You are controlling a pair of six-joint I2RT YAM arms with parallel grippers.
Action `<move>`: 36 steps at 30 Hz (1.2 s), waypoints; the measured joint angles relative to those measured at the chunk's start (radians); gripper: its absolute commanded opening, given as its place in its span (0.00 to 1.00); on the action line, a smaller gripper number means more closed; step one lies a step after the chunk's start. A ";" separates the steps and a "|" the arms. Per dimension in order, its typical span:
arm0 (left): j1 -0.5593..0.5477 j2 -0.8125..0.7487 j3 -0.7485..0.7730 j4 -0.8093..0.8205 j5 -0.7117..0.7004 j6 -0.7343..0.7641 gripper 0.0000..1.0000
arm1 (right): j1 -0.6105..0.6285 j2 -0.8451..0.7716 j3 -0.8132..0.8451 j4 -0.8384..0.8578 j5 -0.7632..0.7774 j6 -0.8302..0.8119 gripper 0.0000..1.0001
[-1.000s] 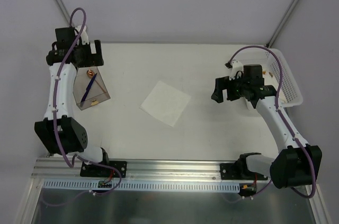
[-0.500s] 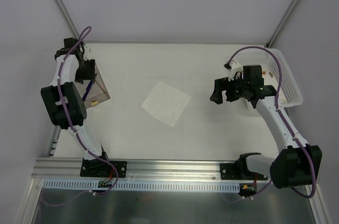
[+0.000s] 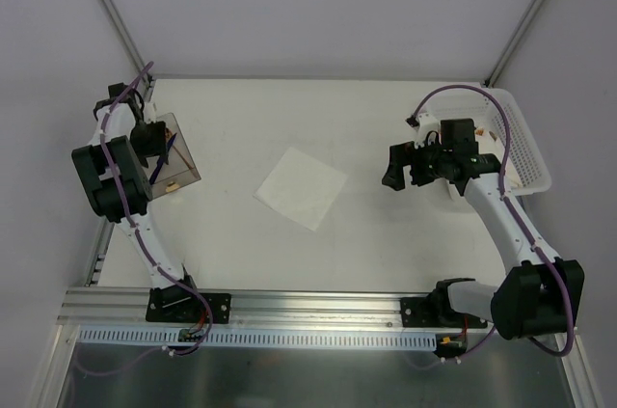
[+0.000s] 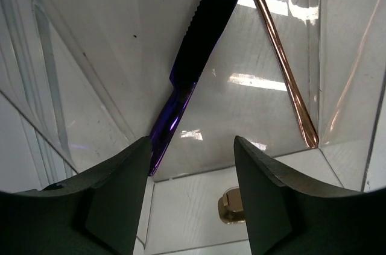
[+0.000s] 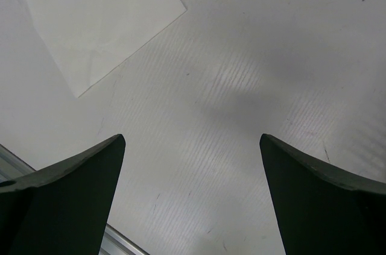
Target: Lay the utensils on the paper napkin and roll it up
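**Left arm swings onto the container; napkin lies ready**

Since a second ago your left arm has folded back on itself and brought the left fingers from the far rim down to the clear smoky container; the right arm has barely stirred. The left fingers are spread with nothing between them; they point down into the open container, at the utensils on its floor: a dark purple knife with a serrated edge and a thin copper handle, both lying inside the container; you are lined up, I judge, to choose one to lift out. A small gold piece shows lower down; what it is I cannot tell. The paper napkin lies flat in the middle of the surface, well apart from everything, so the utensils can be laid on it; none is there yet. The right fingers hover spread wide and empty between the napkin and the white basket, seemingly parked to steady the sheet later.
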 measured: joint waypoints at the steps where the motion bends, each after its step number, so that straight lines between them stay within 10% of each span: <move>1: 0.000 0.010 0.000 0.000 0.000 0.000 0.59 | 0.000 0.000 0.000 0.000 0.000 0.000 0.99; 18: 0.000 0.126 0.055 0.003 -0.008 -0.001 0.55 | 0.000 0.049 0.000 -0.001 0.000 -0.007 0.99; 36: -0.016 0.139 0.059 0.008 -0.023 -0.002 0.00 | 0.000 0.065 0.000 -0.002 0.000 -0.015 0.99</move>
